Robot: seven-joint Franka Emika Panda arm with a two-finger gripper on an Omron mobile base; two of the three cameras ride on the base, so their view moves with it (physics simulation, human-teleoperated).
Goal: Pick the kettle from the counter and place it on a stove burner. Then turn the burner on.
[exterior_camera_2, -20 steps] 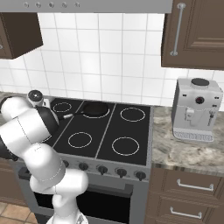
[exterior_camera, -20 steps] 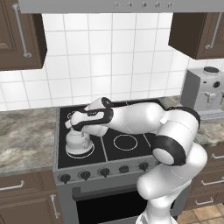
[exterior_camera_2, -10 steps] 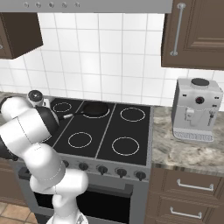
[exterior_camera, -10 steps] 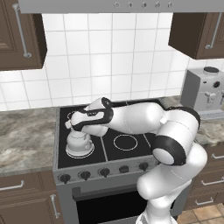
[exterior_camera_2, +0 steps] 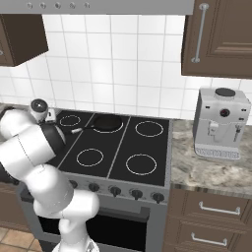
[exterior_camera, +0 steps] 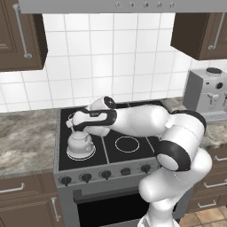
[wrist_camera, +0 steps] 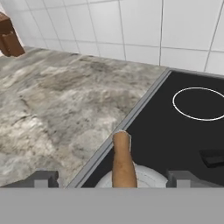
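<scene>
kettle (exterior_camera: pixel 80 142) turned and settled onto the burner (seemingly); gripper (exterior_camera: pixel 76 126) moved slightly up

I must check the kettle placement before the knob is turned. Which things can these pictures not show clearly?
- Kettle: in the left base view the arm covers its handle; whether it sits centred on the stove burner is hard to tell.
- Knobs: too small to read their positions.
- Frying pan: in the right base view the arm hides part of its handle.
</scene>
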